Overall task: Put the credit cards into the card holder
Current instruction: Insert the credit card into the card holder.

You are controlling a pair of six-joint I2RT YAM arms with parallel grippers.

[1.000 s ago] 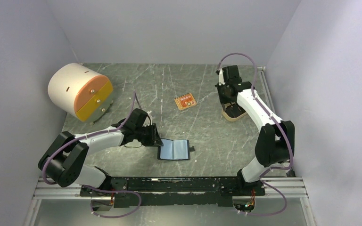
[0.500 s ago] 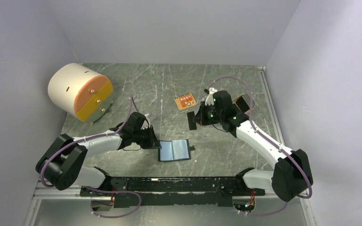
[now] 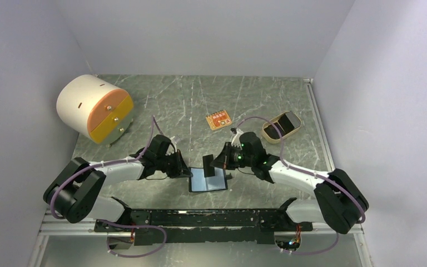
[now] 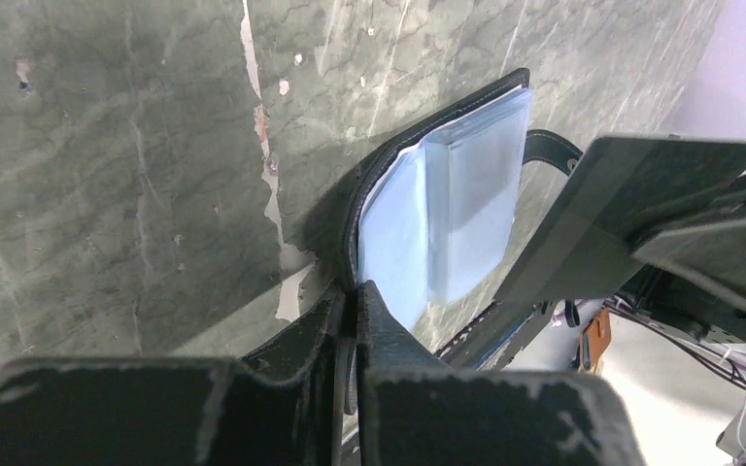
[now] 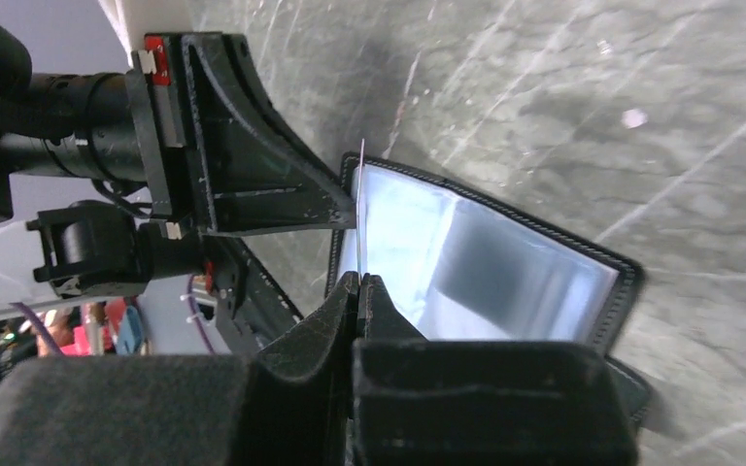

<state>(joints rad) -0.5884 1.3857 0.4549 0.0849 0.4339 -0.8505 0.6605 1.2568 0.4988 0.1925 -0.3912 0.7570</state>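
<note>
The black card holder (image 3: 214,181) lies open on the table, its bluish glossy pockets (image 4: 447,209) facing up. My left gripper (image 3: 187,171) is shut on its left edge, and the leather rim sits pinched between the jaws (image 4: 355,291). My right gripper (image 3: 221,161) is shut on a dark grey credit card (image 3: 208,165) and holds it upright just above the holder's middle. The right wrist view shows that card edge-on as a thin pale line (image 5: 360,209) over the card holder (image 5: 505,282). In the left wrist view the card (image 4: 622,209) hangs to the right of the pockets.
A tan oval tray (image 3: 271,135) with something dark and flat in it sits at the back right. A small orange board (image 3: 218,120) lies mid-table. A white drum with an orange and yellow face (image 3: 94,108) stands at the back left. Walls close in on three sides.
My right arm swung from the tan tray to over the card holder, carrying a card. My left gripper closed on the holder's left edge.
</note>
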